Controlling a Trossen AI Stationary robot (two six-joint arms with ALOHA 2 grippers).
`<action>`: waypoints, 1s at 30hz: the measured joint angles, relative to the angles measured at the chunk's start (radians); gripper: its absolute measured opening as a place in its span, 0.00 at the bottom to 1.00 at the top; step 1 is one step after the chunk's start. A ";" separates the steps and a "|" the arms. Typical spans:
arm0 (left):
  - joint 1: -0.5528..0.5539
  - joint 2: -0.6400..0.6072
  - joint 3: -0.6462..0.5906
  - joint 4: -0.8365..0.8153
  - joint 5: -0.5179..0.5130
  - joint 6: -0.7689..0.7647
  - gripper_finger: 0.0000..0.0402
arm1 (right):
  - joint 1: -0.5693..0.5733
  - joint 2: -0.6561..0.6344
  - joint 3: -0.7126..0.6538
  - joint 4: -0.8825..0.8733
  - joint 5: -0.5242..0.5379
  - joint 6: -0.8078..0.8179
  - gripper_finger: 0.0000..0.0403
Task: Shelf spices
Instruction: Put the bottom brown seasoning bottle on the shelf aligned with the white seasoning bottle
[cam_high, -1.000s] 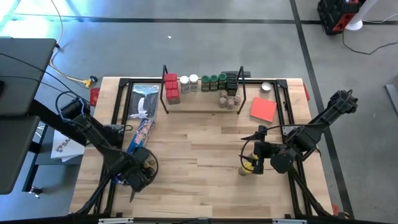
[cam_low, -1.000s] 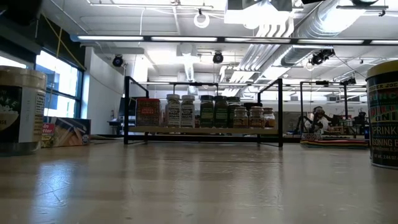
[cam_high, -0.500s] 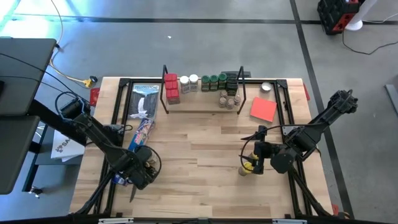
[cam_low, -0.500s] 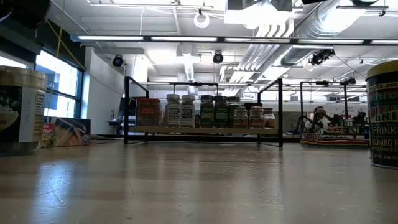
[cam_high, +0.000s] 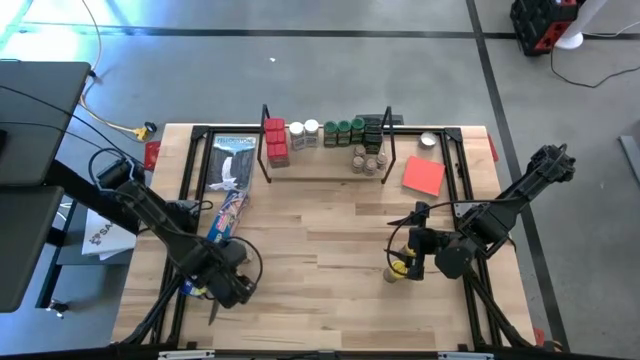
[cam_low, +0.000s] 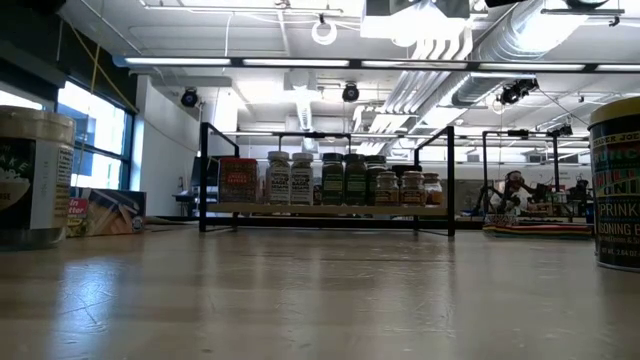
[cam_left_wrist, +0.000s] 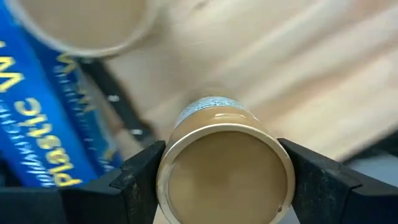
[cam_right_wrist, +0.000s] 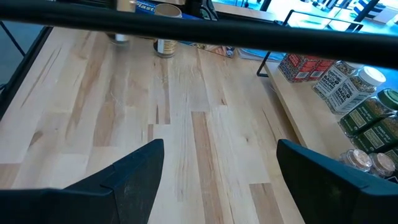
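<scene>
Flanking a tan-lidded jar (cam_left_wrist: 225, 163), the two fingers (cam_left_wrist: 140, 177) of the left gripper (cam_high: 232, 283) stand on either side of the lid at the near left of the table (cam_high: 330, 250); whether they press the jar or stand just clear of it cannot be told from the left wrist view. Just beyond these jaws and to one side lies a long blue plastic-wrap box (cam_left_wrist: 37, 118), with a second tan lid (cam_left_wrist: 84, 25) farther off past it. At the near right, the right gripper (cam_high: 412, 243) hangs with its jaws spread wide and nothing between them; a yellow-lidded jar (cam_high: 400, 267) stands just beside it. In the right wrist view, bare wood fills the gap between the jaws, and far ahead of them a small jar (cam_right_wrist: 165, 14) stands across the table. Ahead and to one side of the right jaws, the shelf (cam_high: 320, 165) spans the far edge, carrying red tins (cam_high: 275, 140), white-lidded jars (cam_high: 304, 132), green-lidded jars (cam_high: 343, 130) and brown-lidded jars (cam_high: 367, 160). A flat red sheet (cam_high: 424, 175) lies beside the shelf's right end.
</scene>
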 joint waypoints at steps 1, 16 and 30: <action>0.007 0.000 0.023 0.004 -0.002 0.012 0.67 | 0.000 0.000 0.000 0.000 0.000 -0.001 0.76; 0.500 0.143 0.429 0.023 -0.067 0.845 0.67 | 0.000 0.000 0.000 0.000 0.003 0.004 0.76; 1.038 0.386 0.680 -0.084 -0.117 1.484 0.67 | 0.000 0.000 0.000 0.000 0.002 0.069 0.76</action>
